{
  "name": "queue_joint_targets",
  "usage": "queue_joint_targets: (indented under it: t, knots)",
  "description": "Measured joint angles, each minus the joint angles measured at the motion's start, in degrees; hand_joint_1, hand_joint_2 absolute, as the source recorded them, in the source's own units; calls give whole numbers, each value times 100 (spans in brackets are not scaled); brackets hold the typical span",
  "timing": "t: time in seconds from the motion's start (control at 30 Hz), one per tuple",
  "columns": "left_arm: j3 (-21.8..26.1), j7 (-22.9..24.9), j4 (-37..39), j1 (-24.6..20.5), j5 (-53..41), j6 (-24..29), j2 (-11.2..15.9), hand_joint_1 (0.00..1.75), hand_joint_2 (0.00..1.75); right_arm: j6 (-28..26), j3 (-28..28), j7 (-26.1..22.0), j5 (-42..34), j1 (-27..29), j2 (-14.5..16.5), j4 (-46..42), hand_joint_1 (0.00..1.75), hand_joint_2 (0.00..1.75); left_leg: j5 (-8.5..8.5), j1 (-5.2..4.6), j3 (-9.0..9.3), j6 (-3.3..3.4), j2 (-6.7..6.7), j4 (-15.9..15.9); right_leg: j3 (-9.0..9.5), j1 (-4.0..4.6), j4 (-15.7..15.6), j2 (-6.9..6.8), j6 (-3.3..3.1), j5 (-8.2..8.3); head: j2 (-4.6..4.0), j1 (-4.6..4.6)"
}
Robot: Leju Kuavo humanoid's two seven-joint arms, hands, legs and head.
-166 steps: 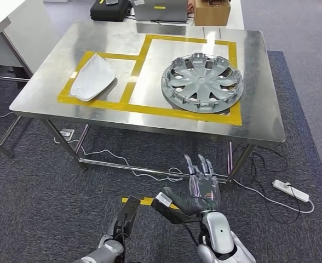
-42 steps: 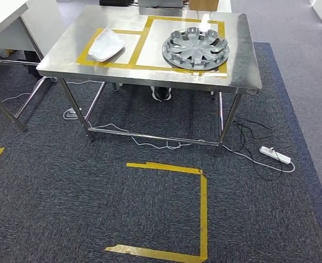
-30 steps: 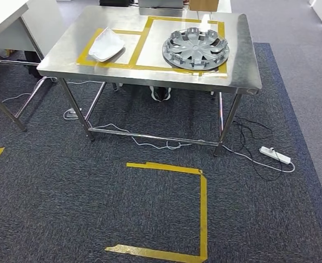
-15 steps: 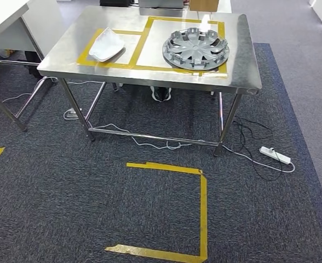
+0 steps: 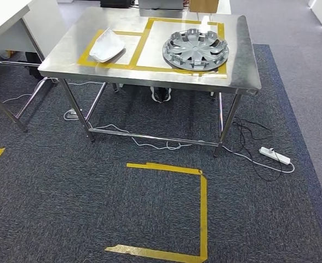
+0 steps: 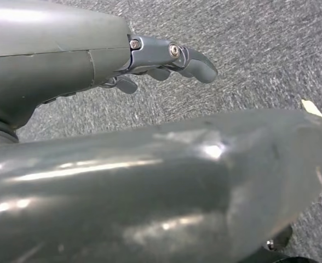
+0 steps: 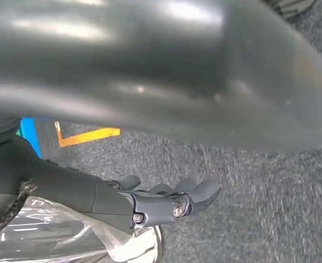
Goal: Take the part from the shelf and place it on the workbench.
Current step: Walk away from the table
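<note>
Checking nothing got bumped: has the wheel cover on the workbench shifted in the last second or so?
No. The wheel cover sits inside the same yellow tape box on the workbench, unchanged against it.

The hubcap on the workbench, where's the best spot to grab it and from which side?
Probably the near rim of the hubcap, reached from the workbench's front edge. It lies flat, hollow side up, with raised clips ringing the rim, so fingers could hook over that edge. It is wide, so both hands on opposite rim points would likely hold steadier than one.
</note>
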Motion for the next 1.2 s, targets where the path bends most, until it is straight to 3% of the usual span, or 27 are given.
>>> queue_joint_targets:
  t: [0.27, 0.5, 0.67, 0.77, 0.83, 0.9, 0.93, 0.97, 1.0, 1.03, 1.1, 1.13, 1.2]
  knots:
    - [20, 227, -45, -2, -39, 231, -192, 0, 0, 264, -206, -45, 352, -52, 1, 0, 0, 0, 4, -3, -5, 2, 0, 3, 9, -2, -1, 0, 3, 11, 0, 1]
    - [20, 236, -41, 78, -138, -70, -94, 0, 0, 522, -567, -273, 287, -169, 2, -81, 0, 0, 17, -20, -39, 18, 0, 26, 20, -14, -2, 0, 28, 38, 0, -1]
    - [16, 267, -25, 99, -231, -54, -109, 0, 0, 605, -780, -216, 244, -223, 27, -268, 0, 0, 32, -48, -71, 70, -1, 54, 6, -40, -4, -2, 79, 74, 0, -1]
    - [9, 267, -20, 90, -280, -50, -148, 0, 0, 604, -901, -212, 193, -243, 46, -317, 0, 0, 135, -38, -103, 146, 8, 18, -23, -45, -1, 2, 147, 93, 0, -2]
    - [-3, 267, -15, 75, -292, -49, -178, 0, 0, 604, -974, -213, 172, -248, 50, -348, 0, 0, 235, -2, -173, 201, 22, -39, -159, -41, 266, 22, 184, -218, 0, 11]
    - [-18, 267, -10, 68, -298, -49, -206, 0, 0, 604, -1023, -214, 164, -257, 50, -371, 0, 0, 314, 8, -295, 225, 30, -44, -403, -48, 975, 37, 207, -768, 0, 25]
    - [-24, 267, -8, 69, -299, -50, -217, 0, 0, 604, -1045, -214, 161, -260, 50, -382, 0, 0, 355, 8, -365, 220, 32, -39, -493, -51, 1335, 38, 217, -975, 0, 26]
    - [-26, 267, -5, 70, -301, -51, -227, 0, 0, 603, -1066, -214, 157, -262, 49, -392, 0, 0, 398, 7, -434, 212, 34, -32, -504, -52, 1546, 37, 225, -1074, 0, 25]
    - [-26, 267, -4, 70, -301, -52, -233, 0, 0, 602, -1088, -213, 153, -262, 49, -400, 0, 0, 441, 8, -500, 198, 35, -24, -406, -53, 1537, 37, 227, -1052, 0, 26]
    - [-26, 267, -3, 70, -299, -53, -241, 0, 0, 601, -1109, -213, 150, -263, 49, -409, 0, 0, 483, 11, -563, 180, 34, -12, -182, -54, 1286, 36, 224, -927, 0, 26]
    - [-26, 267, 1, 67, -290, -55, -259, 0, 0, 598, -1139, -213, 148, -292, 50, -426, 0, 0, 565, 12, -678, 126, 30, 28, 451, -53, 414, 36, 200, -680, 0, 29]
    - [-26, 267, 2, 68, -285, -55, -269, 0, 0, 598, -1152, -211, 147, -312, 50, -433, 0, 0, 605, 9, -711, 91, 28, 45, 667, -44, 82, 46, 165, -605, 0, 21]
    - [-26, 264, 2, 63, -265, -57, -284, 0, 0, 600, -1187, -205, 145, -338, 54, -447, 0, 0, 681, 5, -737, 20, 27, 64, 784, -21, -164, 71, 75, -608, 1, 7]
